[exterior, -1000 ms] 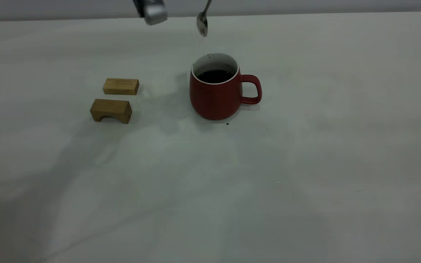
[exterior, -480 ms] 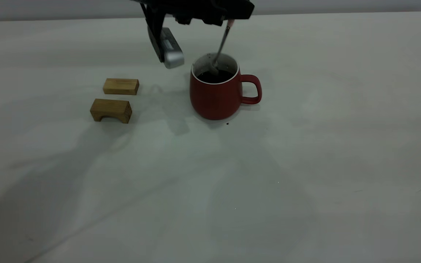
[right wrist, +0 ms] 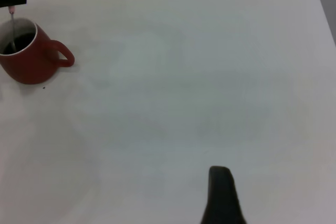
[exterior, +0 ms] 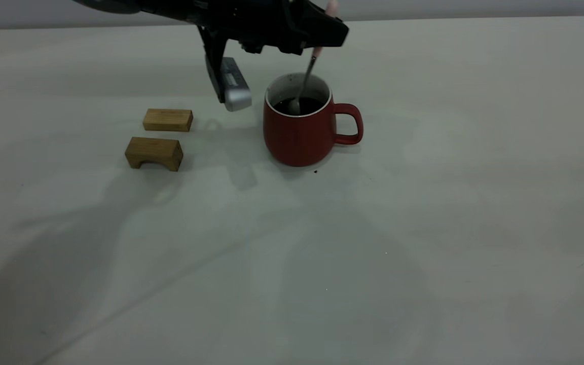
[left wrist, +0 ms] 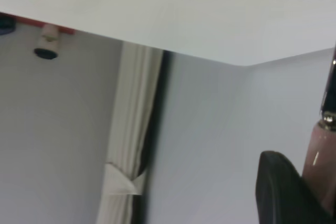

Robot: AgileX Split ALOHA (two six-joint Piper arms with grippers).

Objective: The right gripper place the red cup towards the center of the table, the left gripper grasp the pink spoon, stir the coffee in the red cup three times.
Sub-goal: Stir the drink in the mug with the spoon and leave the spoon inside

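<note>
1. Table [exterior: 424, 228]: broad and pale. It has wide bare room in front of and to the right of the cup. Its far edge lies just behind the work area.
2. Left gripper [exterior: 317, 43]: hangs over the cup, clamped on the spoon's pink handle. A silver-grey block [exterior: 233, 90] hangs beside it, near the cup's left rim but apart from it.
3. Right gripper [right wrist: 223, 192]: parked well clear of the cup. One dark finger shows in its wrist view; whether it is apart or together cannot be told.
4. Cup [exterior: 299, 134]: upright near the table's middle, handle to the right. Placement looks done.
5. Blocks [exterior: 160, 137]: two wooden blocks well left of the cup, off the stirring path.
6. Spoon [exterior: 304, 83]: tilted, bowl dipped into the coffee [exterior: 307, 105] near the front inner wall.
7. Step in hand, as judged: stirring. The next move calls for small circles inside the rim, with the spoon kept off the wall and the block kept off the cup.
</note>
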